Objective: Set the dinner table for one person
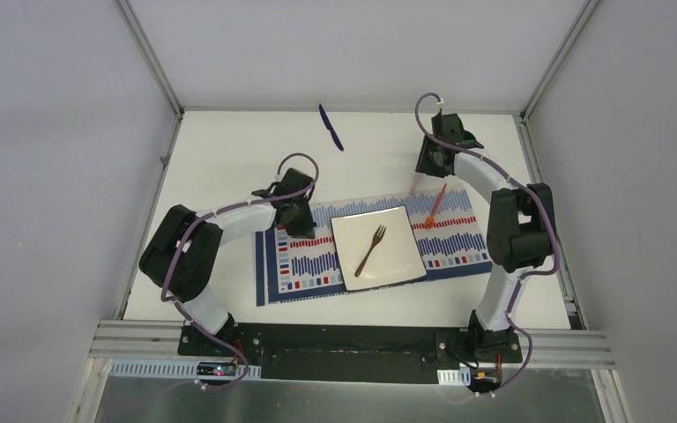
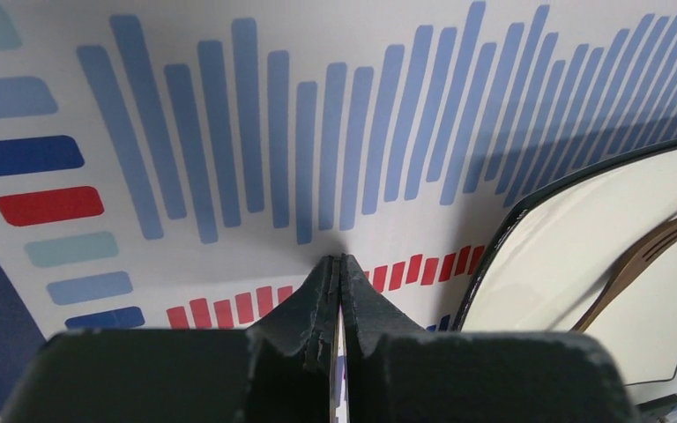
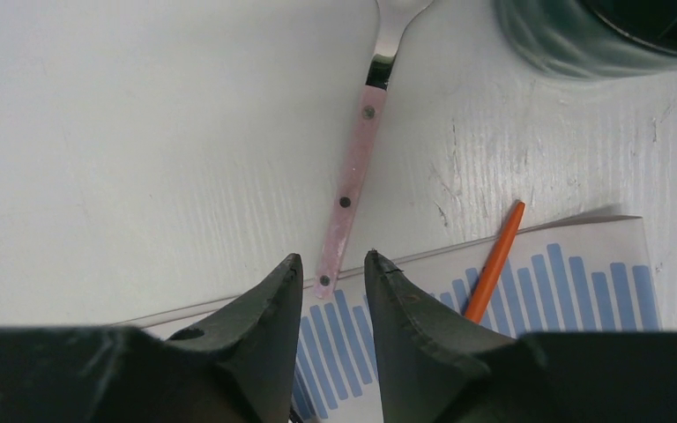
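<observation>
dinner table: matt white (scuffed) | plate: glossy | fork: wood | spoon: shiny metal neck

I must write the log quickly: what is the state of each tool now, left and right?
Left tool: closed, nothing seen held.
Right tool: open, empty, its tips near the pink handle.

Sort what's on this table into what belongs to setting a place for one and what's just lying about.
Belongs: dinner table; striped placemat; square white plate; brown fork on the plate; pink-handled cutlery beyond the placemat; dark green vessel, partly seen.

Lying about, seemingly: orange piece of cutlery partly on the placemat; blue knife near the far edge. Both look like cutlery.
</observation>
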Action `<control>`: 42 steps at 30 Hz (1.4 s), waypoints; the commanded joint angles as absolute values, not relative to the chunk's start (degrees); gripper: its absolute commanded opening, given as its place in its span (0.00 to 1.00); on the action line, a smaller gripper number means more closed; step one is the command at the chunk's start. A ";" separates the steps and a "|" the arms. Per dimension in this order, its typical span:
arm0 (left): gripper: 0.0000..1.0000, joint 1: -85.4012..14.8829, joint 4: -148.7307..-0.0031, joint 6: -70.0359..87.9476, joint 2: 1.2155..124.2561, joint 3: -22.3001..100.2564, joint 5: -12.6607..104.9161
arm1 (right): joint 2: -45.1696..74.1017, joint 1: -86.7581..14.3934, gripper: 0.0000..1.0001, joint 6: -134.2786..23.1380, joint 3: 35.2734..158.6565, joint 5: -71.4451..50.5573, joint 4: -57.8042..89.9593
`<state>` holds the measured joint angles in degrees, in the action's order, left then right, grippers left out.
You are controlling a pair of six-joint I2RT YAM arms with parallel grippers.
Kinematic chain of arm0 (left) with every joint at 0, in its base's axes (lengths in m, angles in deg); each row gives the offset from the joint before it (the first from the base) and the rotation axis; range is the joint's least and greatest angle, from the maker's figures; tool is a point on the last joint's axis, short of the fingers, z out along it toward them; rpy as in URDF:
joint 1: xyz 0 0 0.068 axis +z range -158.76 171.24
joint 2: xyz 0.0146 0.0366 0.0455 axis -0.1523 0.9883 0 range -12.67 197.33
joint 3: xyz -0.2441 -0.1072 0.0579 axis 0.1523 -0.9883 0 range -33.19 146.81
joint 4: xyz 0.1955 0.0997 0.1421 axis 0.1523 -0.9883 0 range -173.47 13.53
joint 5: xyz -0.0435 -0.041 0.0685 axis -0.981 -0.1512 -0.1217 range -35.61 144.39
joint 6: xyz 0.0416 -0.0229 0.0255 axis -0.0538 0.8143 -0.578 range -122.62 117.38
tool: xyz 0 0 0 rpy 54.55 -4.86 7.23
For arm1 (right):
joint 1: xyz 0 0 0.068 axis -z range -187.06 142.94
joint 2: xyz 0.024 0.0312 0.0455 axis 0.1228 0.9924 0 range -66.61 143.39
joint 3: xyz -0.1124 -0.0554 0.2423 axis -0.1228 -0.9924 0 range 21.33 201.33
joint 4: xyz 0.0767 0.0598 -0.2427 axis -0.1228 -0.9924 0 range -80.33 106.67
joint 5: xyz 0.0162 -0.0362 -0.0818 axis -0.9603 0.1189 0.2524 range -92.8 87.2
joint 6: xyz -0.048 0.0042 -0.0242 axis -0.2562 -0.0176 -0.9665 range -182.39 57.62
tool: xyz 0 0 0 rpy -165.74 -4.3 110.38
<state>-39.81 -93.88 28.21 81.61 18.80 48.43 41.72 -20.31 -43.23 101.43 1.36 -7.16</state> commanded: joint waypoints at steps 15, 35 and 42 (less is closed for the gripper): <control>0.05 -34.70 -91.99 26.97 89.28 21.74 48.22 | 43.17 -20.50 0.37 -44.26 105.87 1.61 -8.45; 0.04 -26.33 -96.05 24.18 94.55 27.71 49.11 | 42.37 -20.41 0.37 -44.76 105.54 1.58 -8.47; 0.03 -25.60 -96.38 24.27 96.61 29.50 49.13 | 42.51 -20.32 0.37 -44.78 104.97 1.66 -8.34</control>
